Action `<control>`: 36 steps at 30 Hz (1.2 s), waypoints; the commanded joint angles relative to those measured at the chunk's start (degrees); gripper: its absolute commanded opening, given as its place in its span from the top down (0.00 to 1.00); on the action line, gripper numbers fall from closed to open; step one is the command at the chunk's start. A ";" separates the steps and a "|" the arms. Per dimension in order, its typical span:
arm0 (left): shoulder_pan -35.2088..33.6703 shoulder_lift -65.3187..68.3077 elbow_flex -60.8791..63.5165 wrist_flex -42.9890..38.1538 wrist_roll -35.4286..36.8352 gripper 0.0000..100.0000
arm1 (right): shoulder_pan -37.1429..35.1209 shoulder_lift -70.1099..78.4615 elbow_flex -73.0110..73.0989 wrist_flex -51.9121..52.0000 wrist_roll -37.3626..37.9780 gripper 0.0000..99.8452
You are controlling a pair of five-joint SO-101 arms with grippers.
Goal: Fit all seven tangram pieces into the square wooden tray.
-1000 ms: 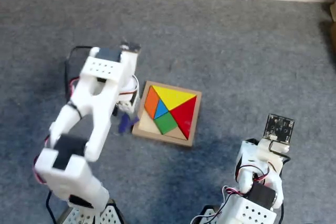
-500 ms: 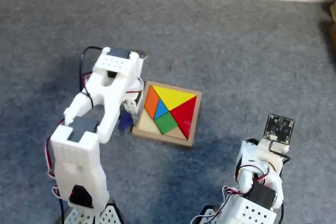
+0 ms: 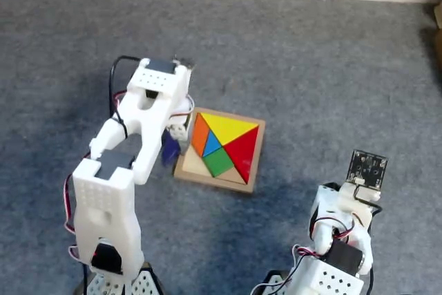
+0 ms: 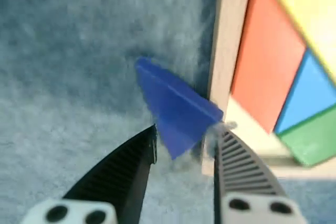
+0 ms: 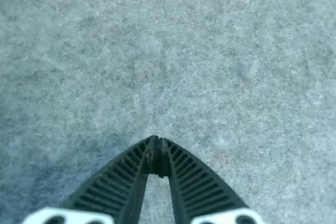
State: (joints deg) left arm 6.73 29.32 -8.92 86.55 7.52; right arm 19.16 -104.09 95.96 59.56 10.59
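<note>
I judge this to be the placing step for one of the last pieces. My left hand [image 4: 187, 131] is clamped on the flat dark blue tangram piece [image 4: 176, 109], which hangs tilted just off the left rim of the square wooden tray [image 3: 214, 180], above the grey felt-covered table [image 3: 311, 67]. The next move, as I read it, calls for carrying that piece right over the rim, levelling it, and turning it to suit the pale bare patch [image 3: 195, 165] at the tray's near-left corner. The patch looks tight, so the rim could catch an edge. By my count five pieces lie in the tray: a large yellow triangle [image 3: 229, 128] at the far side, a large red triangle [image 3: 244, 153] on the right, an orange four-sided piece [image 3: 199, 135] on the left, a small light blue triangle [image 3: 212, 144] in the middle and a green piece [image 3: 219, 162] nearer. With the held one that makes six; I cannot find the seventh. There is one tray and two arms. My right hand [image 5: 157, 163] has its fingers together, holding nothing, well to the right and nearer.
</note>
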 commanded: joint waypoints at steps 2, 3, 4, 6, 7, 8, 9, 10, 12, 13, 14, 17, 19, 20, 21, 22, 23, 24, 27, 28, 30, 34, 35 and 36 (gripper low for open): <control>-6.02 -0.48 -9.10 -1.14 0.44 0.82 | 0.31 -0.84 5.41 -1.10 0.00 0.99; -7.16 -0.48 -10.07 -1.14 0.35 0.82 | 0.31 -0.84 5.41 -1.10 0.00 0.99; -8.31 -0.40 -10.95 -1.14 0.26 0.82 | 0.31 -0.84 5.41 -1.10 0.00 0.99; -9.98 -0.40 -11.65 -1.14 0.18 0.82 | 0.31 -0.84 5.41 -1.10 0.00 0.99; -10.24 -0.40 -11.65 -1.23 0.18 0.82 | 0.31 -0.84 5.41 -1.10 0.00 0.99; -10.42 -0.40 -11.56 -1.23 0.18 0.82 | 0.31 -0.84 5.41 -1.10 0.00 0.99; -10.51 -0.40 -11.56 -1.23 0.18 0.82 | 0.31 -0.84 5.41 -1.10 0.00 0.99; -10.51 -0.40 -11.65 -1.23 0.18 0.82 | 0.31 -0.84 5.41 -1.10 0.00 0.99; -10.51 -0.40 -11.82 -0.70 0.18 0.82 | 0.31 -0.84 5.41 -1.10 0.00 0.99; -10.51 -0.40 -11.56 -0.70 0.18 0.82 | 0.31 -0.84 5.41 -1.10 0.00 0.99; -10.51 -0.40 -11.38 -0.70 0.18 0.82 | 0.40 -0.84 5.41 -1.10 0.00 0.99; -10.51 -0.31 -10.51 -0.70 0.18 0.82 | 0.48 -0.84 5.41 -1.10 0.00 0.99; -10.51 -0.40 -8.75 -0.70 0.18 0.82 | 0.48 -0.84 5.41 -1.10 0.00 0.99; -10.51 -0.40 -7.87 -0.70 0.18 0.82 | 0.48 -0.84 5.41 -1.10 0.00 0.99; -10.59 -0.40 -6.81 -0.70 0.18 0.82 | 0.57 -0.84 5.41 -1.10 0.00 0.99; -10.77 -0.48 -5.41 -0.70 0.18 0.82 | 0.57 -0.84 5.41 -1.10 0.00 0.99; -11.21 -0.84 -4.18 -0.70 0.09 0.82 | 0.57 -0.84 5.41 -1.10 0.00 0.99; -11.65 -0.92 -3.03 -0.62 0.00 0.82 | 0.57 -0.84 5.41 -1.10 0.00 0.99; -12.79 -1.01 -2.51 0.97 -3.78 0.82 | 0.57 -0.84 5.41 -1.10 0.00 0.99; -12.79 -1.01 -2.51 1.67 -4.84 0.82 | 0.57 -0.84 5.41 -1.10 0.00 0.99; -12.44 -1.01 -3.03 2.81 -5.89 0.82 | 0.48 -0.84 5.41 -1.10 0.00 0.99; -12.35 -0.92 -6.11 3.34 -5.71 0.82 | 0.48 -0.84 5.41 -1.10 0.00 0.99; -12.26 -0.66 -7.16 3.34 -5.63 0.82 | 0.48 -0.84 5.41 -1.10 0.00 0.99; -12.18 -0.48 -8.22 3.60 -5.54 0.81 | 0.57 -0.84 5.41 -1.10 0.00 0.99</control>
State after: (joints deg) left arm -5.14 29.49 -12.18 89.19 2.24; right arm 19.16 -104.09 95.96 59.56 10.59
